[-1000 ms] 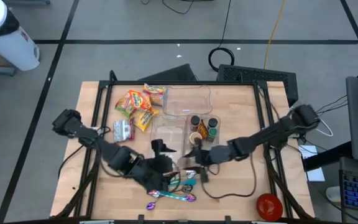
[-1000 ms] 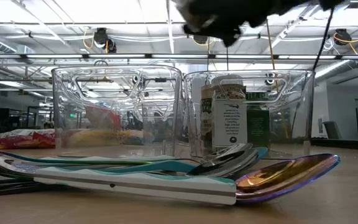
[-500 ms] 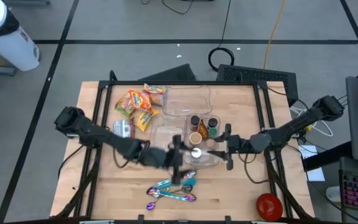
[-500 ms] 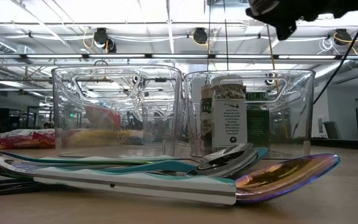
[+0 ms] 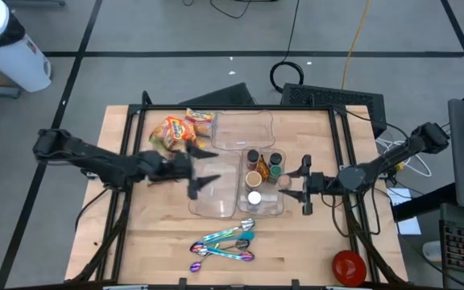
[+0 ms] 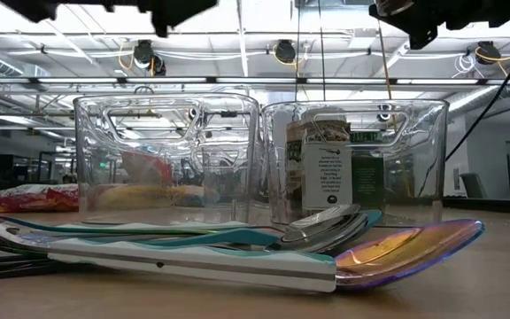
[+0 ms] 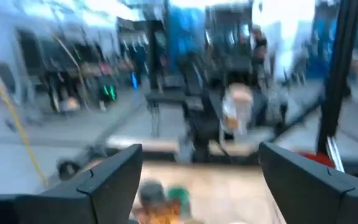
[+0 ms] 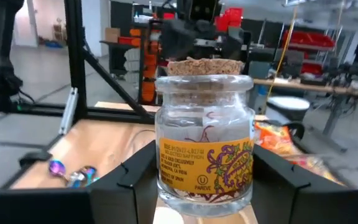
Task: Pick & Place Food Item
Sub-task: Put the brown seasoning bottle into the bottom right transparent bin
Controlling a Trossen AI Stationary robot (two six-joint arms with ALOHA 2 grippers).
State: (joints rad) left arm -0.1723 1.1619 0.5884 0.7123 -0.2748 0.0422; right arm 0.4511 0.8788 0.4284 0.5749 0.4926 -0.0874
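Observation:
Several spice jars (image 5: 263,165) stand in a clear bin (image 5: 280,205) at mid-table; one has a white lid (image 5: 254,197). A clear jar with a cork lid and orange label (image 8: 205,143) is held upright in my right gripper (image 5: 305,183) at the bin's right side, its fingers (image 8: 129,180) closed on the jar. My left gripper (image 5: 200,171) is open and empty above the empty clear bin (image 5: 208,205), near the snack bags (image 5: 176,133). In the left wrist view its fingers (image 7: 104,180) stand wide apart.
A third clear bin (image 5: 244,129) stands at the far middle. Coloured cutlery (image 5: 224,243) lies near the front edge and fills the low view's foreground (image 6: 237,252). A red round object (image 5: 349,266) sits at the near right corner.
My right gripper has drawn back from over the jar bin toward the table's right edge, and the white-lidded jar now shows in the bin where the gripper was. My left gripper has swung from near the cutlery past the bins toward the table's far left.

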